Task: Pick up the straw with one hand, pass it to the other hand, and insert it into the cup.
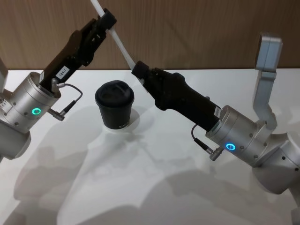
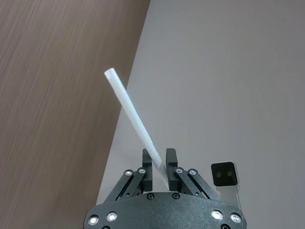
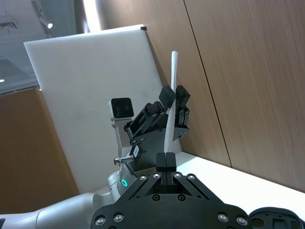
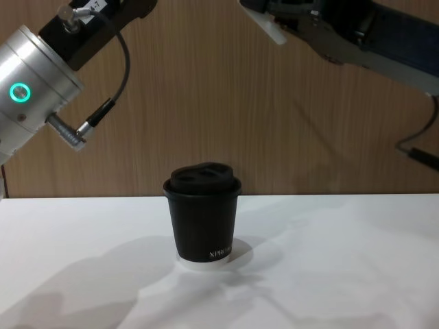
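We see the straw [image 1: 121, 47] in the air, clear of the table. In the head view it slants from 11 o'clock down toward 5 o'clock, and its upper end runs past the frame's top edge. Both grippers meet on it.

The right gripper [image 1: 137, 69] has the straw's lower end. In the right wrist view its two fingers [image 3: 162, 164] are pressed together, and the straw rises straight out from between them. We read that as a firm pinch.

The left gripper [image 1: 107, 19] sits higher up the straw, at 11 o'clock from the right one. In the left wrist view the straw passes between its fingers [image 2: 147, 167] and lies against one of them. We see a thin gap to the other finger, so this hand is only narrowly apart around the straw and not clamped. The right wrist view shows the same gap.

The cup [image 1: 115, 105] stands upright on the white table [image 1: 140, 187] with its domed lid on. In the head view the right gripper is at the cup's 1 o'clock and the left gripper near its 12 o'clock. In the chest view a short white stretch of the straw shows high above the cup, at about its 1 o'clock. A wood-panelled wall [image 1: 201, 28] stands behind the table.
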